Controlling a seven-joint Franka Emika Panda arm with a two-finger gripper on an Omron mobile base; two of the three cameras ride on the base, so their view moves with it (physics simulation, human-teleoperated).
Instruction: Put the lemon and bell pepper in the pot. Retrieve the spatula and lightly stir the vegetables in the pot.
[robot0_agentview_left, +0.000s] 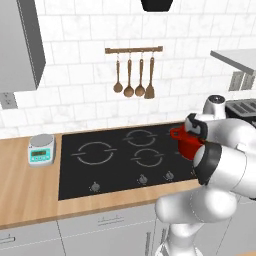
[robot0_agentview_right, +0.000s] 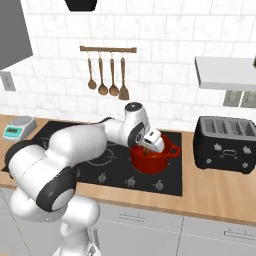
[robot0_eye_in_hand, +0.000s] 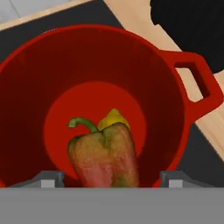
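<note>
Pot (robot0_eye_in_hand: 175, 87), round, glossy red: lumpy bell pepper (robot0_eye_in_hand: 105, 157) against lemon (robot0_eye_in_hand: 114, 119); hand (robot0_agentview_right: 148, 148) above rim, spread wide, empty.

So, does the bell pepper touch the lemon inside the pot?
Touching, as far as the hand view shows: the bell pepper lies against the lemon on the floor of the red pot, overlapping its lower part, with no gap visible between them.

Place was a rendered home kitchen: black hob (robot0_agentview_left: 127, 155) centre frame set in a wooden countertop (robot0_agentview_left: 25, 187), white tiled wall, utensil rail (robot0_agentview_left: 133, 50) at upper centre, toaster (robot0_agentview_right: 225, 144) at right, kitchen scale (robot0_agentview_left: 41, 149) at left.
</note>
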